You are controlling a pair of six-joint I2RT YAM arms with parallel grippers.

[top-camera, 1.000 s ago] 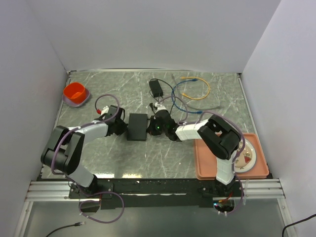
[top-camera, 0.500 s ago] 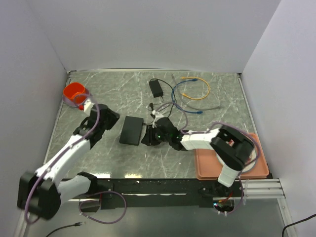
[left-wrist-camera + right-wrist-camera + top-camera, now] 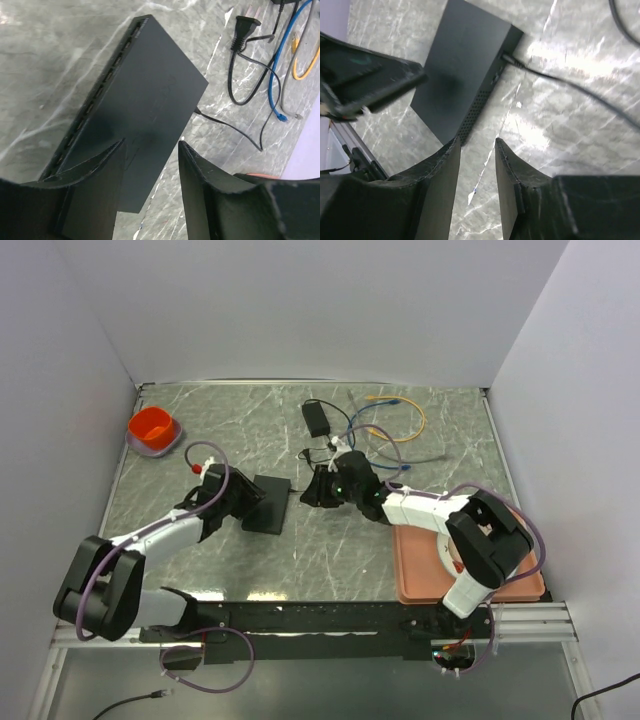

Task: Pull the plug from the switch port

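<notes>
Top external: shows black network switch (image 3: 265, 503) flat on marble worktop (image 3: 200, 440), mid-left, between both arms. Puts left gripper (image 3: 238, 498) at its left edge, right gripper (image 3: 315, 490) just beside its right edge. Left wrist: shows left fingers (image 3: 100, 172) released, spread above the switch top, gripping nothing. Right wrist: shows right fingers (image 3: 440, 180) likewise apart, empty, over the switch's perforated edge and bare worktop. Finds plug (image 3: 507, 58) seated in switch port (image 3: 501, 54) near a corner, thin black lead (image 3: 560, 81) trailing off. Notes orange bowl (image 3: 152, 427) far left, adapter brick (image 3: 317, 418), blue cable (image 3: 272, 75) and yellow cable (image 3: 400, 425) behind, pink tray (image 3: 415, 578) right.
</notes>
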